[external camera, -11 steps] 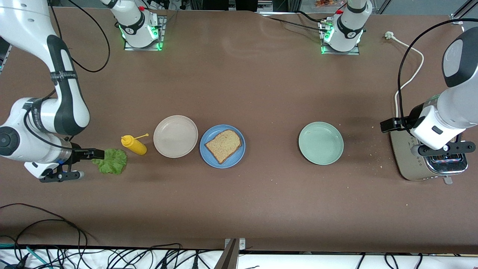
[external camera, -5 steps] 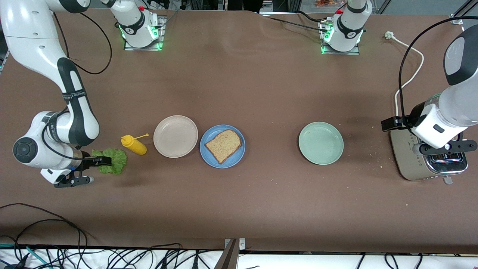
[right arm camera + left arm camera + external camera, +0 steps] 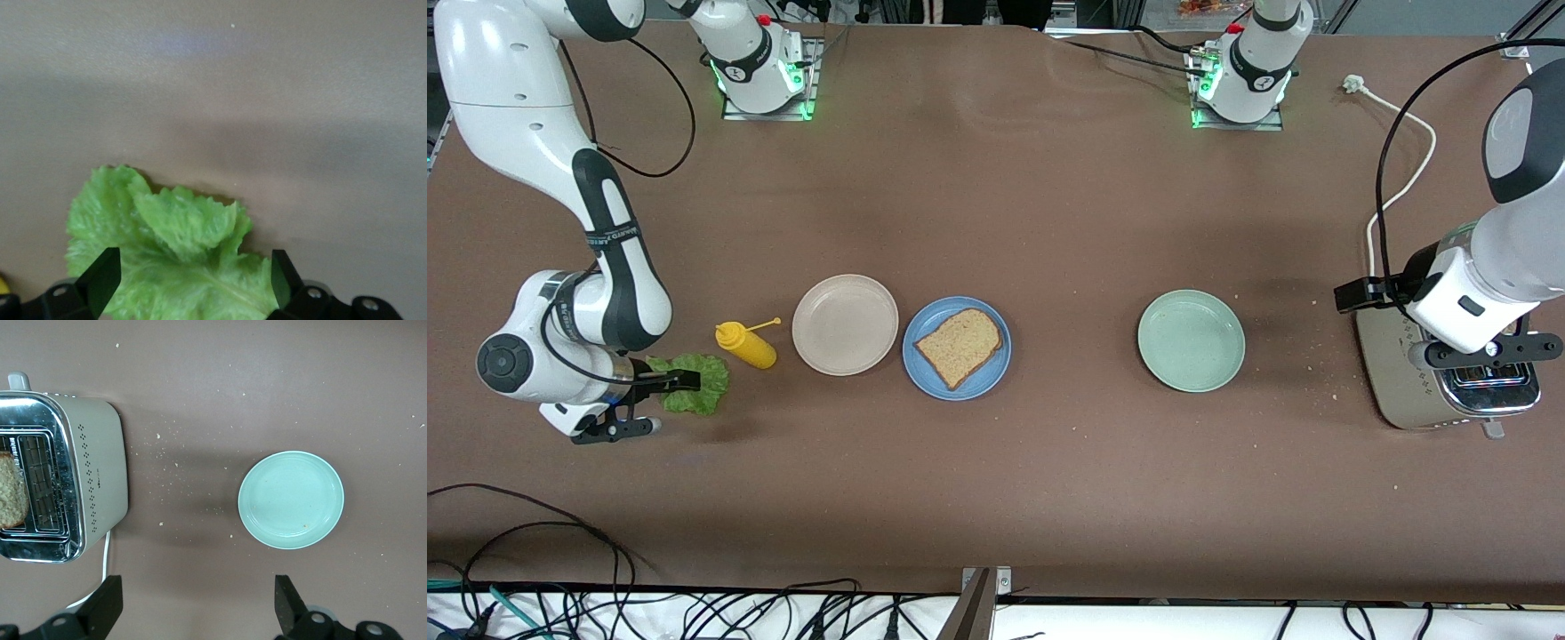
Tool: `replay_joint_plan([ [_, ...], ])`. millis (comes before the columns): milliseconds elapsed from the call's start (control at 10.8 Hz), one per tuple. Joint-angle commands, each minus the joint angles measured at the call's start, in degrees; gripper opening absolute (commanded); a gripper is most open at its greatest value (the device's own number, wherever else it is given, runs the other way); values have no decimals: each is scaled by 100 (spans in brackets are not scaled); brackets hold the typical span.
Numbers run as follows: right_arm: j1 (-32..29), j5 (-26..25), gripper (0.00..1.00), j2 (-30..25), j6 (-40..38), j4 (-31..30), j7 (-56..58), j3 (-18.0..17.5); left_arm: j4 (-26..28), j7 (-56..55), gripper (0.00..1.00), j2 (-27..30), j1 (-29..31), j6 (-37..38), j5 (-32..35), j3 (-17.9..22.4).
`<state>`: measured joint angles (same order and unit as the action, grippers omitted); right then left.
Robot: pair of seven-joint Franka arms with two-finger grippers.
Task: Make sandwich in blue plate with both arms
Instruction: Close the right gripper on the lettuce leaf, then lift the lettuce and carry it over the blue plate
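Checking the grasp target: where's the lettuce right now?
The lettuce leaf lies on the table at the right arm's end, beside the mustard bottle, with the open right gripper over it.

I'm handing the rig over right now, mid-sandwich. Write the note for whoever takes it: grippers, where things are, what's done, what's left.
Right gripper: open, fingers astride the lettuce leaf on the table beside the mustard bottle; not gripped yet.
Left gripper: open, over the toaster, which holds a second bread slice.
Done: one bread slice lies on the blue plate.
Left: lettuce onto that slice, then the toaster slice on top.
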<state>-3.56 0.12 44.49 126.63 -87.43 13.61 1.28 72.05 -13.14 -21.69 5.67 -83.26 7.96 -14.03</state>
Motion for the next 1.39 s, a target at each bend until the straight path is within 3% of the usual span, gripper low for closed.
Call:
replay_joint_plan([
  [0,-75,119,100,-19,895,-606,229,-23,125,118,100,122,57,20,-22,-39],
  [93,-66,119,99,-80,1195,-809,317,-23,125,118,100,104,57,20,-22,-39],
  [185,-75,119,86,-116,1311,-898,405,-23,134,127,100,104,57,20,-22,-39],
  [463,-75,119,32,-404,1277,-978,721,-23,134,118,100,86,57,20,-22,-39],
  [649,-66,93,6,-922,692,-1013,731,-58,108,118,100,95,48,20,-14,-39],
  [742,-66,102,0,-1168,349,-1004,731,-128,108,127,100,113,65,20,-22,-39],
  [1298,-58,128,0,-2136,-970,-750,661,-339,108,118,100,113,66,20,-5,-12],
])
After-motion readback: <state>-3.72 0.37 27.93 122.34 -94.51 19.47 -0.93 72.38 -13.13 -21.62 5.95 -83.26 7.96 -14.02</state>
